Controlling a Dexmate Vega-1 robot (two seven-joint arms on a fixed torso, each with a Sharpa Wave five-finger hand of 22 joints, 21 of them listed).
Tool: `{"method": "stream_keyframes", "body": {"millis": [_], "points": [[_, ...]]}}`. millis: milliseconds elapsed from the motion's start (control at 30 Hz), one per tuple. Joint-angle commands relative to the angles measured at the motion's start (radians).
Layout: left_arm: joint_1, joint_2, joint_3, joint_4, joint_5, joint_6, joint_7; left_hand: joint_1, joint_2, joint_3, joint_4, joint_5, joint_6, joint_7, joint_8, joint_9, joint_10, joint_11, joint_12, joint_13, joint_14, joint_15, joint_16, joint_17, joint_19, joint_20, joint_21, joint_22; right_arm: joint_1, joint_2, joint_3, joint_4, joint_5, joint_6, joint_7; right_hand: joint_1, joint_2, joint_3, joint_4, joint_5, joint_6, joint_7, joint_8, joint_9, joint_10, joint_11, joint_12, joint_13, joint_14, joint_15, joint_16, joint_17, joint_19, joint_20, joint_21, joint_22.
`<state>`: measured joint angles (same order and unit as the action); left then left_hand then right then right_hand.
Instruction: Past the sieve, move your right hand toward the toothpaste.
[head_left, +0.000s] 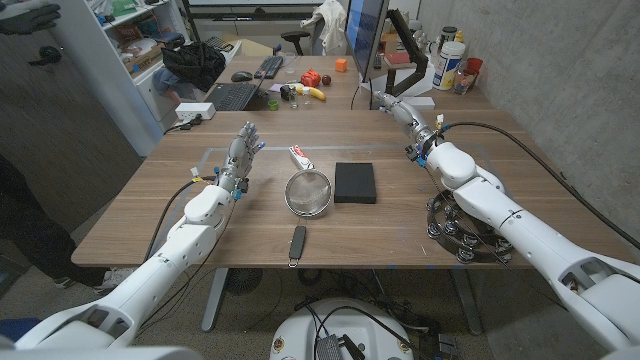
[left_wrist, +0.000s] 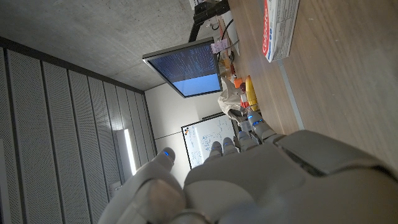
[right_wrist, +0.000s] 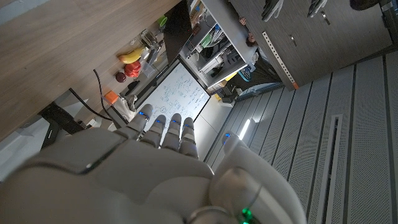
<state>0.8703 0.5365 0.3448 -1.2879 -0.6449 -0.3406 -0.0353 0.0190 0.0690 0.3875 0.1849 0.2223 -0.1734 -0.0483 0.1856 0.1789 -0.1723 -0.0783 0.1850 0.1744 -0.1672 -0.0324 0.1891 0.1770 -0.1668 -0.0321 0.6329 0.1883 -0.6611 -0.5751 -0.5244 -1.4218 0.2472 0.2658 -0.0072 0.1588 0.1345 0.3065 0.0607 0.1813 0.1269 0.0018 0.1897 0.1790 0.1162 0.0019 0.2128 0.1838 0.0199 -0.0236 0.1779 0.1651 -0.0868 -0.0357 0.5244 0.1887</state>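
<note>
The toothpaste (head_left: 300, 156), a white and red box, lies on the wooden table (head_left: 150, 215) just behind the sieve (head_left: 308, 192). The sieve is a round metal mesh bowl with a black handle (head_left: 297, 243) pointing at the front edge. My right hand (head_left: 400, 108) is at the table's far right, well right of the toothpaste, fingers stretched out and holding nothing. My left hand (head_left: 240, 150) stands left of the toothpaste, fingers straight and apart, empty. In the left wrist view the toothpaste (left_wrist: 280, 28) lies beyond my left hand (left_wrist: 261, 174). The right wrist view has my right hand (right_wrist: 137, 180) with the whiteboard beyond it.
A black square box (head_left: 355, 182) lies right of the sieve. A tambourine (head_left: 462, 228) sits under my right forearm. A monitor (head_left: 366, 35), keyboards, a banana (head_left: 316, 93) and other small items crowd the desk behind. Bottles (head_left: 450, 62) stand at the back right.
</note>
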Motion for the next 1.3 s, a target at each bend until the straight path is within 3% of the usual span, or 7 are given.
{"method": "stream_keyframes", "body": {"millis": [33,1300], "points": [[0.011,0.003,0.003,-0.019,0.010,0.009,0.019,0.001,0.093,0.003,-0.003,0.005,-0.097,0.000,0.003,0.003,-0.102,-0.002,0.003,0.006,-0.134,-0.042,0.008,0.003,-0.160,-0.075,-0.001,0.004,0.024,0.005,-0.013,0.002,-0.021,0.009,0.017,0.016,0.003,0.003,-0.008,0.000,0.010,0.000,0.005,0.005,0.008,0.001,0.002,0.002,0.002,0.000,0.005,0.005,0.000,-0.067,-0.004,0.001],[0.032,0.005,0.004,-0.053,0.023,0.010,0.047,0.000,0.093,0.002,-0.002,0.006,-0.096,-0.001,0.003,0.003,-0.101,-0.002,0.004,0.006,-0.133,-0.044,0.008,0.003,-0.159,-0.075,-0.003,0.004,0.067,0.005,-0.049,-0.039,-0.102,-0.018,0.032,0.018,0.004,0.001,-0.012,-0.001,0.015,-0.001,0.004,0.006,0.011,-0.001,0.002,0.002,0.003,-0.002,0.007,0.006,0.003,-0.067,-0.009,0.001]]}}
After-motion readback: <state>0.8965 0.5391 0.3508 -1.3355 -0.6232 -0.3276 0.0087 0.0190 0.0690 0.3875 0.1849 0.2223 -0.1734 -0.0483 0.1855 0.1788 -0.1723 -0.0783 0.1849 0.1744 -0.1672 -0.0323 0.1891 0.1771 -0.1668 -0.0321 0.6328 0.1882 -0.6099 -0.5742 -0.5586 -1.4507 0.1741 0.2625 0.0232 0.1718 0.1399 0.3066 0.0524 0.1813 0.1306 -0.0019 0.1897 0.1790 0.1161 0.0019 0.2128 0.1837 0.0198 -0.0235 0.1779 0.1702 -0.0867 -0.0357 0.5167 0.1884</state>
